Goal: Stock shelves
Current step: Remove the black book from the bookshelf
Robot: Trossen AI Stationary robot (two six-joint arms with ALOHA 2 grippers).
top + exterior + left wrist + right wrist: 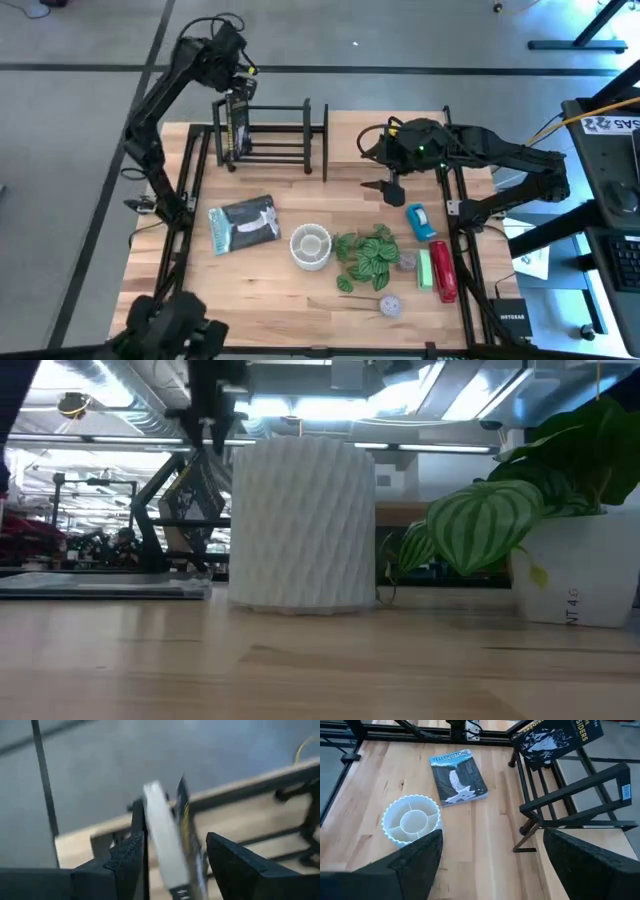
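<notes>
Above the far left corner of the bench point(260, 290), the left gripper point(236, 92) clasped a dark paperback point(238, 125) by its top edge, jaws clenched on it so that the book hung upright at the left end of the small black rack point(275, 133), a posture that suited lowering it between the thin bars spine-up rather than laying it flat. From the left wrist view the book point(182, 845) showed edge-on between the two dark fingers point(125, 862), pale pages to one side and the cover to the other, with the bench edge beyond. Whether its lower edge already rested on the rack could not be told. The right gripper point(392, 188) waited over the bench's middle right, jaws released and empty, apparently kept clear of the rack so as not to crowd the placement. A second book, titled Yellowstone point(457, 776), lay flat near the left edge, just beside a white scalloped dish point(311, 246), while a leafy plant point(368, 256) and a blue tape dispenser point(419, 219) sat further right, all seemingly laid out within reach as stock yet to be shelved. Judged from this, the stocking was at an early stage.
</notes>
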